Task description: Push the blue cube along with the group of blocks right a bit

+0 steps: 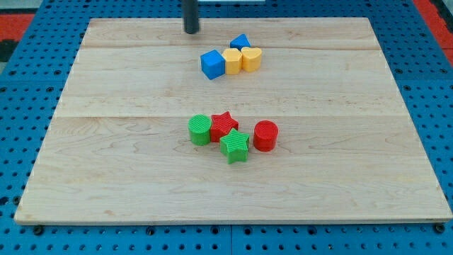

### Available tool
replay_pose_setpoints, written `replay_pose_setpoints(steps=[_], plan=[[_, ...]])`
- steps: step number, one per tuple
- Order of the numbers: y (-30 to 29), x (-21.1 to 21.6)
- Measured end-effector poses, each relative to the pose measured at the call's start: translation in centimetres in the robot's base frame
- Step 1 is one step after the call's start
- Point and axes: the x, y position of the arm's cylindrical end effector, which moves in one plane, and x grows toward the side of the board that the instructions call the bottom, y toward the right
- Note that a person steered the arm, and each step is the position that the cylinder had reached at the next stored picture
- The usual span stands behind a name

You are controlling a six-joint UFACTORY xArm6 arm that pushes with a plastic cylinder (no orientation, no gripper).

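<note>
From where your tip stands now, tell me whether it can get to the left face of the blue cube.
Probably yes. My tip sits up and to the view's left of the blue cube, with bare board between them. The yellow blocks and the other blue block lie on the cube's right, so nothing blocks its left face.

A pale wooden board point(106, 177) lies on a blue pegboard surface point(21, 85), evenly lit.

Plain dark cylindrical rod, my tip point(192, 31) blunt, no markings.
</note>
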Motion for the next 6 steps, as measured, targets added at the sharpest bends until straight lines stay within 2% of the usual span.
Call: replay_pose_setpoints(steps=[1,2,3,4,6], plan=[[-0.5,4.4],[0.4,12.8],[1.9,15.6],[4.7,11.9],[5.7,10.0]])
